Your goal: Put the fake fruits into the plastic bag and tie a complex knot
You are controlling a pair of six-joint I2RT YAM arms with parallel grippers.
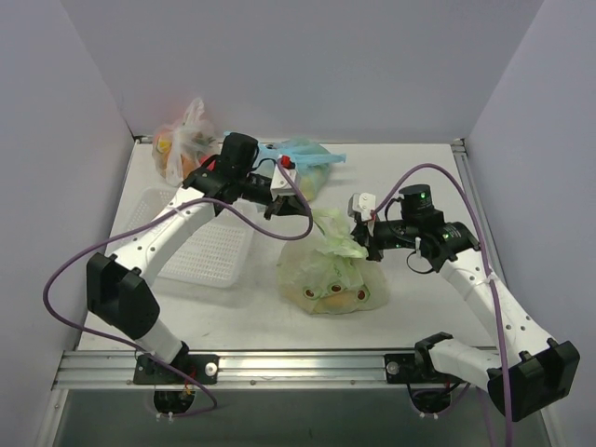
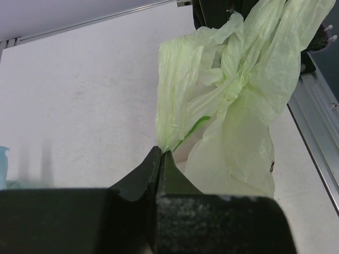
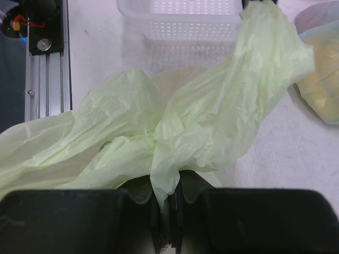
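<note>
1. The plastic bag (image 1: 331,275), pale green, sits mid-table between your 2 arms. Its body slumps on the surface and its gathered top stands up.
2. The fake fruits (image 1: 333,298) show through the bag's near lower wall as 3 roundish pieces with dark brown centres and pale rims, in a row. Anything else inside is too veiled to make out.
3. The bag top is bunched and twisted at 1 spot. Whether that is a tied knot, you cannot tell. Crinkled flaps run out from it toward each gripper.
4. Your left gripper (image 2: 160,153) has its fingers pressed together on the narrow end of 1 flap. In the left wrist view the film fans up and to the right from the tips, lifted off the table.
5. Your right gripper (image 3: 170,193) has its fingers closed on a fold of film just under the gather. The film drapes over the tips and partly hides them.
6. From above, the bag top lies between the 2 grippers, the left one on its far-left side and the right one on its right.
7. A white perforated basket (image 1: 209,251) lies left of the bag, near it but apart.
8. A light blue bag (image 1: 303,163) lies at the far side, behind your left wrist. A clear bag (image 1: 182,144) with orange fruit sits in the far-left corner. Both are well apart from the green one.
9. The table (image 1: 419,186) is white.
</note>
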